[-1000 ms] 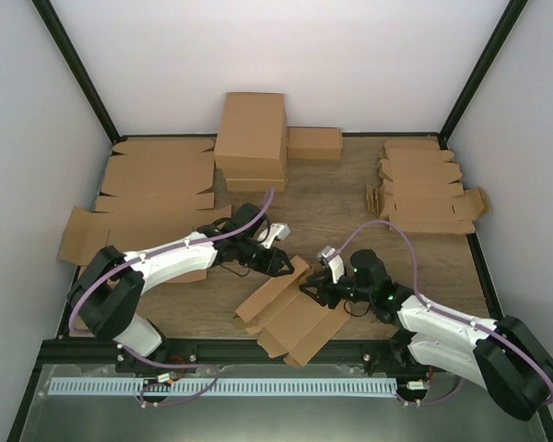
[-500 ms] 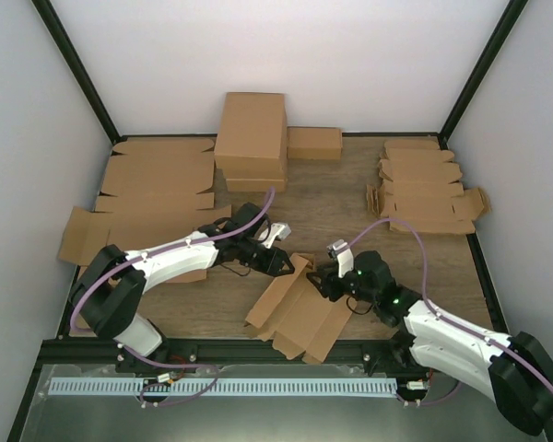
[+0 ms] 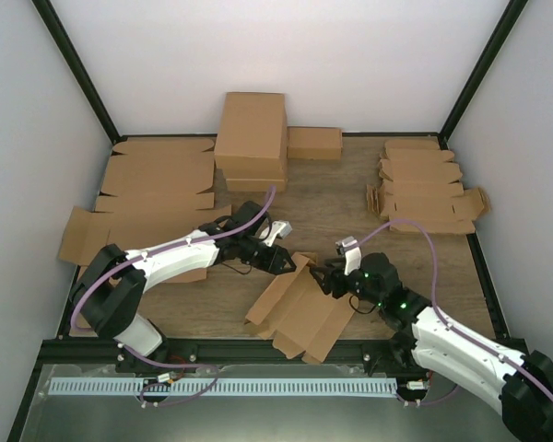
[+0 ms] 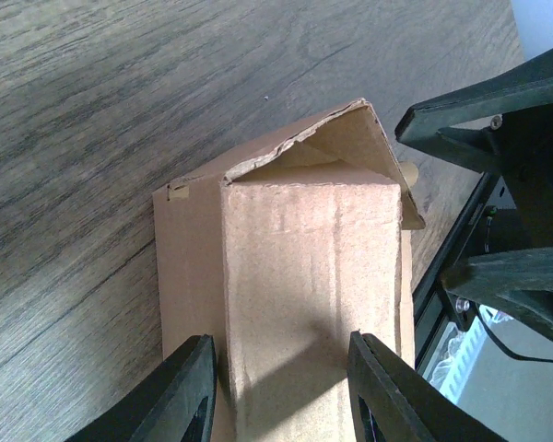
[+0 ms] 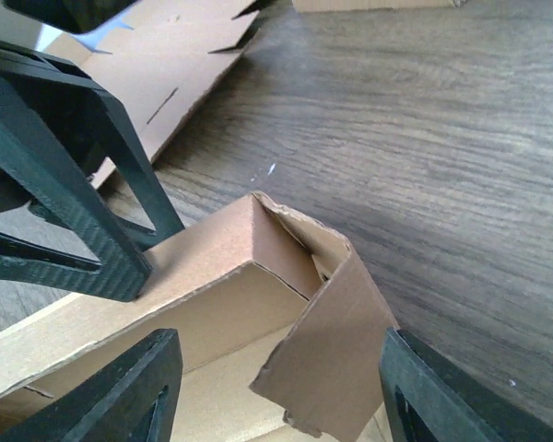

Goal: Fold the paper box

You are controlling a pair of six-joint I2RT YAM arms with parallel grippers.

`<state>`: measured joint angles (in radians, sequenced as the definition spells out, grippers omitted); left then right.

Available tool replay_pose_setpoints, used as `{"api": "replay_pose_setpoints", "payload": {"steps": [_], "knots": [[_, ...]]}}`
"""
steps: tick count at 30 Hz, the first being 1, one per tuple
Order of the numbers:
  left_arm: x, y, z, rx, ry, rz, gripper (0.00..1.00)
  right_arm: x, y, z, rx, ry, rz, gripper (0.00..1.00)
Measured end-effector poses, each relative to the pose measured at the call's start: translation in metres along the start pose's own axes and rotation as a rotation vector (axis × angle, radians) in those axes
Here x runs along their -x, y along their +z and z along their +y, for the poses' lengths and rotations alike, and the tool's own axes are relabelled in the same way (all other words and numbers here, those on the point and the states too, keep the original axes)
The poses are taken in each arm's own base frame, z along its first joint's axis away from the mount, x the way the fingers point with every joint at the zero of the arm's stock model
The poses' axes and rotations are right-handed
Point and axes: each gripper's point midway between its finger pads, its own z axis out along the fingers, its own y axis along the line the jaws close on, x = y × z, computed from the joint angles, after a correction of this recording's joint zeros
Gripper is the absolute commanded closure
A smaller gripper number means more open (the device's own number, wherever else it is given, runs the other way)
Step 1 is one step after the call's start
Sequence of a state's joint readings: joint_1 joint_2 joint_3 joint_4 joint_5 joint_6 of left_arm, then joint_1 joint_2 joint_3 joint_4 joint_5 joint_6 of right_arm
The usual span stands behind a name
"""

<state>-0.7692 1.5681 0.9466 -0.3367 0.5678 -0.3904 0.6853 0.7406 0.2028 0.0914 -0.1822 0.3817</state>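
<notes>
The paper box (image 3: 300, 313) lies half-formed near the table's front edge, one long wall raised. My left gripper (image 3: 286, 262) is shut on that raised wall at its far end. In the left wrist view the wall (image 4: 304, 239) fills the space between the fingers of that gripper (image 4: 281, 387). My right gripper (image 3: 327, 281) is open at the box's right corner. In the right wrist view a bent end flap (image 5: 341, 359) stands loose in the wide gap of this gripper (image 5: 281, 387), touching neither finger. The left gripper's fingers (image 5: 74, 212) show behind the wall.
A larger carton (image 3: 251, 138) and a small closed box (image 3: 314, 143) stand at the back. Big flat cardboard sheets (image 3: 157, 184) cover the left side. A stack of blanks (image 3: 424, 189) lies at the back right. The black front rail (image 3: 258, 350) runs just below the box.
My right gripper has opened, let go of the end flap and drawn back to the right. The box's near part shifted slightly. The left gripper kept its hold.
</notes>
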Motion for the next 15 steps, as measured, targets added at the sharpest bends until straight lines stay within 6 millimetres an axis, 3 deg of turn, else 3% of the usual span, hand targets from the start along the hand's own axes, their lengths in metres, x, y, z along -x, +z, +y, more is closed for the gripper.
{"api": "replay_pose_setpoints", "payload": {"steps": [5,8,10,15], "knots": [[0.000,0.000,0.000,0.000,0.000,0.001,0.58,0.010,-0.007,-0.004,-0.034,0.014,-0.025,0.39],[0.000,0.000,0.000,0.001,0.000,0.001,0.59,0.026,-0.011,-0.017,-0.094,0.050,-0.056,0.60],[0.000,0.000,0.000,0.002,-0.001,0.001,0.59,0.031,-0.011,-0.030,-0.139,0.081,-0.060,0.68],[0.000,0.000,0.000,0.002,0.000,0.000,0.61,0.012,0.002,-0.046,-0.170,0.136,0.046,0.72]]}}
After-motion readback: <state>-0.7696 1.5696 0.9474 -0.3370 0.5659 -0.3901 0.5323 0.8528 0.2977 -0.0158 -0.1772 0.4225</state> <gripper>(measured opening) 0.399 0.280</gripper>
